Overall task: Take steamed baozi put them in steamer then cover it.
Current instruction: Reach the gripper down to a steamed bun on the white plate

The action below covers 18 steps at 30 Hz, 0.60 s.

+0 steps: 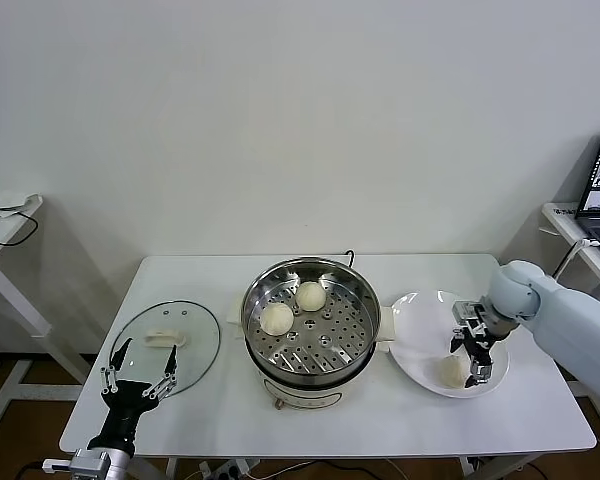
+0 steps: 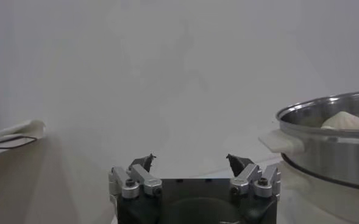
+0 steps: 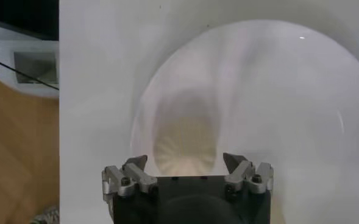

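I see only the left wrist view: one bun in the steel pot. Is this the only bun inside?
Observer: No. The head view shows two steamed baozi in the steamer.
Operator: Where is the right hand?
Observer: The right hand is open over the white plate, above a third bun.
Operator: And the lid?
Observer: The glass lid lies flat on the table, left of the steamer, with the open left hand at its near edge.

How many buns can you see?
3. Two buns sit in the steel pot; one bun lies on the white plate, beneath the right pincer. Others may be hidden.
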Each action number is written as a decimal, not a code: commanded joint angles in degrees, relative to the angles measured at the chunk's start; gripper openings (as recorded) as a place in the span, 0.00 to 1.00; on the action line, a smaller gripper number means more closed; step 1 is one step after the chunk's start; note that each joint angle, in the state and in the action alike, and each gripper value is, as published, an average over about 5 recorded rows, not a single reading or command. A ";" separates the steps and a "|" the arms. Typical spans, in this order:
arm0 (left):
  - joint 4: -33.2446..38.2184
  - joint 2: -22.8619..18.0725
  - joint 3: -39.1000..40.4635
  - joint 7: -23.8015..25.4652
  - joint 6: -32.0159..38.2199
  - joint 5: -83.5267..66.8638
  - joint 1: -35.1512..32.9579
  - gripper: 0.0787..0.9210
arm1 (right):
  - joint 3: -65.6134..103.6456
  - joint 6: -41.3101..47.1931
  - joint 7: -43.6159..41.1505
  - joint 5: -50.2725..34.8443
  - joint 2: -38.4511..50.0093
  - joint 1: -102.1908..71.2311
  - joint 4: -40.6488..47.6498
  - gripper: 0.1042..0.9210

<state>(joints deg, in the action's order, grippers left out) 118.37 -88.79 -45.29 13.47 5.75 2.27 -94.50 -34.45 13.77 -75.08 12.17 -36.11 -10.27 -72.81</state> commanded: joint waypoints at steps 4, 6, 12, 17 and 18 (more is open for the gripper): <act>-0.34 -0.01 0.12 0.02 0.06 0.06 0.19 0.88 | 1.10 -0.23 0.30 1.12 -1.14 -1.34 1.26 0.87; -0.38 -0.02 0.20 0.01 0.05 0.07 0.23 0.88 | 1.05 -0.25 0.38 1.21 -1.30 -1.37 1.42 0.84; -0.32 -0.02 0.23 0.00 0.04 0.09 0.30 0.88 | 1.14 -0.31 0.69 1.20 -1.72 -1.40 1.84 0.77; -0.19 -0.02 0.39 -0.07 0.01 0.09 0.36 0.88 | 0.99 -0.36 0.60 0.84 -1.55 -0.89 1.70 0.75; -0.15 -0.03 0.45 -0.09 -0.01 0.10 0.38 0.88 | 0.97 -0.37 0.52 0.74 -1.48 -0.81 1.63 0.74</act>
<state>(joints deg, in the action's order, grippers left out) 118.04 -88.82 -45.00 13.45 5.79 2.35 -94.19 -33.62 13.47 -74.50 13.03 -37.51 -11.17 -71.28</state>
